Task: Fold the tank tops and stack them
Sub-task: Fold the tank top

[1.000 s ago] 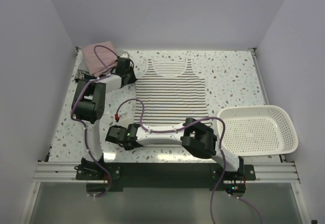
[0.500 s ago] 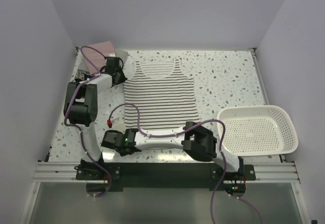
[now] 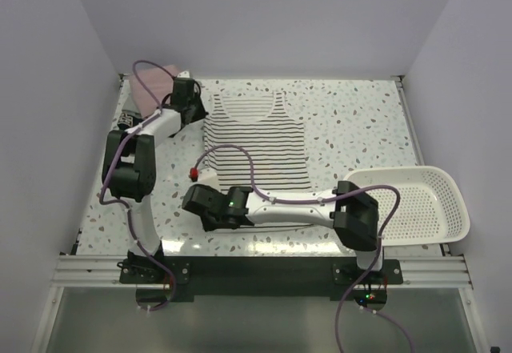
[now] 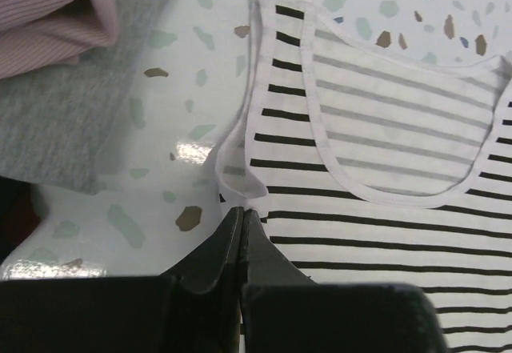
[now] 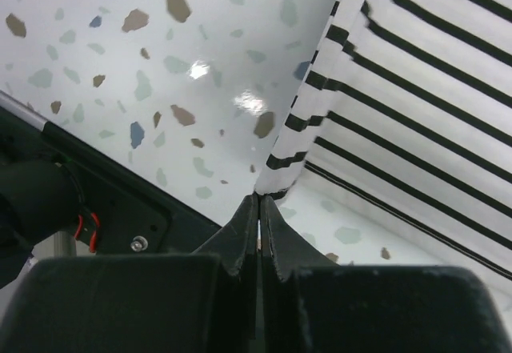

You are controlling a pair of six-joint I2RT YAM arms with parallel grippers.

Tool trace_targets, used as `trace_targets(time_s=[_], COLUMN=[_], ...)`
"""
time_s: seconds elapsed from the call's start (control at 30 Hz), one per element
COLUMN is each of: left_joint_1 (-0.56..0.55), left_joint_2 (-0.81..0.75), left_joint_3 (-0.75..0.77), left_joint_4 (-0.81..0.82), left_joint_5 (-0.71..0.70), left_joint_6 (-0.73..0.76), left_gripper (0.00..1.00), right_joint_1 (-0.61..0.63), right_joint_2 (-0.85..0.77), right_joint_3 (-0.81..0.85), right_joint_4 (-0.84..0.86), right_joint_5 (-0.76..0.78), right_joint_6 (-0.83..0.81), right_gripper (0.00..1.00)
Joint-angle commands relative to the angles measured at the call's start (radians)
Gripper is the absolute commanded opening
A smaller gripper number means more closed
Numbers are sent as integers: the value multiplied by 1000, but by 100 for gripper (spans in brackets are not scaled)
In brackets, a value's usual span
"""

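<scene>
The white tank top with thin black stripes [image 3: 256, 137] lies flat in the middle of the table, neck toward the back. My left gripper [image 3: 194, 106] is shut on its left armhole edge [image 4: 240, 189], fingertips pinched together [image 4: 242, 211]. At the near-left hem corner [image 5: 282, 169] my right gripper [image 3: 202, 202] is shut too, holding that corner raised off the table [image 5: 262, 199]. A folded dusty pink tank top [image 3: 149, 90] sits at the back left, on grey fabric [image 4: 56, 129] in the left wrist view.
A white slotted basket [image 3: 448, 217] stands at the right, overhanging the table's edge. The side walls close in on both sides. The right arm's forearm [image 3: 292, 206] stretches across the near edge of the table.
The striped top has slid left and its hem has moved back a little. The left gripper has shifted toward the back left. The right arm has lifted, with its gripper still at the hem corner.
</scene>
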Motion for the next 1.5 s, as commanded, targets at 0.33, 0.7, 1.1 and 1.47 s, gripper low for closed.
trace_targets(time_s=[0.33,0.7,1.1,1.47], left_joint_1=[-100,-148,-194,-222], left_joint_2=[50,59,81,119], left_joint_3=[81,70,93,99], left_joint_4=[54,83,85,91], left_joint_5=[38,29,37,37], left_joint_6=[-40,-54,-52,-52], left_gripper=[0,0,0,0], right_joint_1=[-69,-69,-63,-62], right_joint_2=[-247,-305,-333,-324], right_joint_3=[-386,-510,-539,-576], right_joint_4=[177,232,221,227], right_joint_5=[-38,-9,26,39], right_joint_6=[136,193,234,265], right_gripper=[0,0,0,0])
